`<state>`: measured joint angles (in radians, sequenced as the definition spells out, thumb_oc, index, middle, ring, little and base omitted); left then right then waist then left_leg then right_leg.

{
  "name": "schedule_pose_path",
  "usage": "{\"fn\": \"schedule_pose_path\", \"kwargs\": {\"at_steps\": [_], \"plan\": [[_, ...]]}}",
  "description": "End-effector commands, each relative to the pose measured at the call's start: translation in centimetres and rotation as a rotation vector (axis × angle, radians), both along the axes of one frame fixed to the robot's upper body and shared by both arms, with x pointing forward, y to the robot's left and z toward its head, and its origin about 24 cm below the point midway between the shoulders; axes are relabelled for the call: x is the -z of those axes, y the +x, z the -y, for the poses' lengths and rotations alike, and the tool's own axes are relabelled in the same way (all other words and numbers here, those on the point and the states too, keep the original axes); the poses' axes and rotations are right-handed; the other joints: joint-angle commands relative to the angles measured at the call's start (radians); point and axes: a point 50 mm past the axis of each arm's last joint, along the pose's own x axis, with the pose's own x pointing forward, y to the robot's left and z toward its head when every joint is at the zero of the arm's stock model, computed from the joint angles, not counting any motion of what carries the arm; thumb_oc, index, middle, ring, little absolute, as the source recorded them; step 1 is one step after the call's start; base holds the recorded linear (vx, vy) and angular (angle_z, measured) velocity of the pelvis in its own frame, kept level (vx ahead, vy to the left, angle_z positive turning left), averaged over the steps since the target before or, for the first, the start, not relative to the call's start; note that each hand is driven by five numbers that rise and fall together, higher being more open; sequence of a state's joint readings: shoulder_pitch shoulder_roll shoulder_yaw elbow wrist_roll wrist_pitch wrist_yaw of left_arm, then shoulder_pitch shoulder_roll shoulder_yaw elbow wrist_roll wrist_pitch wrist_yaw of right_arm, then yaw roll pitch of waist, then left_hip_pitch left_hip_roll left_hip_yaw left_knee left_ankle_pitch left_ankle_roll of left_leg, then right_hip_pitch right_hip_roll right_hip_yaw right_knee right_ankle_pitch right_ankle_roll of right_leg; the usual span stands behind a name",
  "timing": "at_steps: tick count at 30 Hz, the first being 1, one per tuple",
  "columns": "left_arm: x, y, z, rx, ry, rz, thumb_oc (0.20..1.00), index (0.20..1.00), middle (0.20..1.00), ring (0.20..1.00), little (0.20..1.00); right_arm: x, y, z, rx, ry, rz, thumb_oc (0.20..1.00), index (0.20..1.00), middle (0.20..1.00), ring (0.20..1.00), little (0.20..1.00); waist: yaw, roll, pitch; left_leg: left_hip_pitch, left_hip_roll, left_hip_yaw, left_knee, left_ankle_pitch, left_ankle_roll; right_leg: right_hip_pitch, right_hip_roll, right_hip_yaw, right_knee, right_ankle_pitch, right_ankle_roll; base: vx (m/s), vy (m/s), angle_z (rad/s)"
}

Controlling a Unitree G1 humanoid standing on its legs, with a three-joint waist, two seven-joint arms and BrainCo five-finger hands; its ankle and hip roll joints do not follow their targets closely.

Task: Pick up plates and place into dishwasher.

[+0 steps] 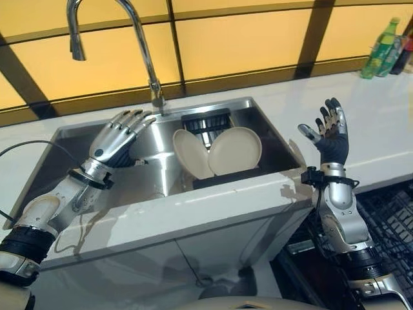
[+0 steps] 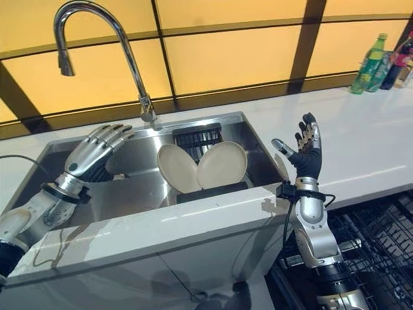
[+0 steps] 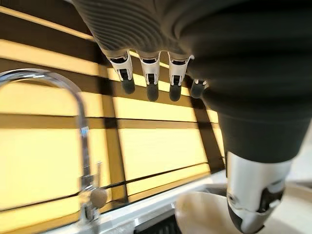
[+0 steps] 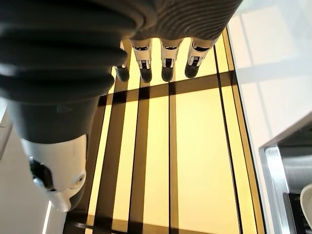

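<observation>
Nothing loaded yet: both plates lean in the sink, dishwasher rack looks bare, left hand and right hand spread wide, empty.

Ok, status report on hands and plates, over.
Left hand open over steel sink. Right hand open, raised. Two cream round plates upright in sink, untouched. Nothing blocking.

two plates are being propped upright in the sink; the left hand is being held open above the basin, the right hand raised open over the bench.
</observation>
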<state>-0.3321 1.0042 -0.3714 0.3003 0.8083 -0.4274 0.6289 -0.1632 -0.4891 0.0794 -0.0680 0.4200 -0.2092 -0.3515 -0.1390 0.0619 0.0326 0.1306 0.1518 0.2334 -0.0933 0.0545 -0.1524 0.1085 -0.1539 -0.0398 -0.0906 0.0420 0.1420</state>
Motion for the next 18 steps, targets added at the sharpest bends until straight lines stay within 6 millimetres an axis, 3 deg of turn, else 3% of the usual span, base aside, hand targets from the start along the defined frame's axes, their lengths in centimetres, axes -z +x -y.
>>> {"fn": "schedule_pose_path", "kwargs": {"at_steps": [1,12,18], "plan": [[-4.3,1.4,-0.5,0.028,0.047,0.201,1.000,1.000,1.000,1.000,1.000,-2.2,0.2,0.4,-0.027,-0.051,0.078,1.000,1.000,1.000,1.000,1.000,-0.008,-0.012,-0.005,-0.013,-0.001,-0.013,0.020,-0.085,0.047,-0.059,-0.079,-0.023,0.040,-0.010,0.063,0.04,0.037,-0.09],[-3.8,2.4,1.1,0.082,0.145,0.172,1.000,1.000,1.000,1.000,1.000,-2.7,0.7,0.3,-0.036,-0.078,0.073,1.000,1.000,1.000,1.000,1.000,-0.049,-0.005,0.050,-0.038,-0.019,-0.001,0.019,-0.085,0.056,-0.111,-0.080,0.028,0.055,0.003,0.071,0.01,0.049,-0.12],[-5.6,4.7,3.2,0.100,0.251,0.177,1.000,1.000,1.000,1.000,1.000,-5.4,1.9,-0.8,-0.073,-0.097,0.146,1.000,1.000,1.000,1.000,1.000,-0.081,0.011,0.125,-0.095,-0.026,0.000,0.022,-0.068,0.052,-0.184,-0.080,0.060,0.081,0.008,0.068,-0.16,0.077,-0.09]]}}
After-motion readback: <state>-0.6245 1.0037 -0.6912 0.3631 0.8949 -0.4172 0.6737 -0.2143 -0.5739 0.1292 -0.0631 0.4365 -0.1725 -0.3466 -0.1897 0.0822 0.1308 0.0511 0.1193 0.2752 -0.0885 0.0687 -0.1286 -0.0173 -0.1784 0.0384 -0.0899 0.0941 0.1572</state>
